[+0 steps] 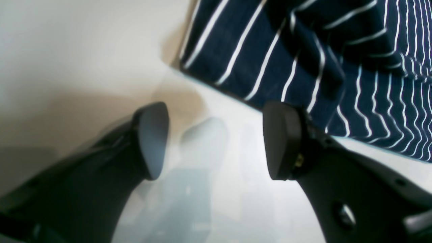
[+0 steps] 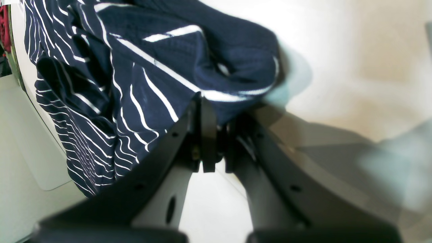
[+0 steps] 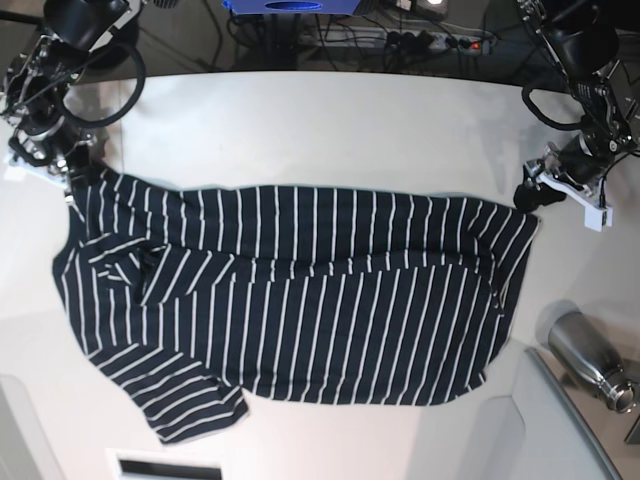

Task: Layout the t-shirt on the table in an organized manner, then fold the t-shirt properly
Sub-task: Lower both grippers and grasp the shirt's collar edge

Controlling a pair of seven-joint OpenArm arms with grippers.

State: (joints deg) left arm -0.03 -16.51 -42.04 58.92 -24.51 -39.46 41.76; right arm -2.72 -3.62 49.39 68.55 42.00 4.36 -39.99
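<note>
The navy t-shirt (image 3: 300, 290) with thin white stripes lies spread wide across the white table (image 3: 330, 120), with one sleeve bunched at the front left. At its far left corner, my right gripper (image 3: 72, 182) is shut. The right wrist view shows its fingertips (image 2: 216, 131) pinching a fold of the t-shirt (image 2: 135, 84). My left gripper (image 3: 527, 195) hangs at the shirt's far right corner. In the left wrist view it (image 1: 217, 141) stands open over bare table (image 1: 84, 50), and the t-shirt's edge (image 1: 270, 50) lies just beyond the fingers, untouched.
A steel bottle (image 3: 590, 358) lies at the right front, beside a grey panel (image 3: 560, 420). A black slot (image 3: 165, 467) sits at the front edge. Cables and a blue box (image 3: 290, 5) lie beyond the table's curved far edge.
</note>
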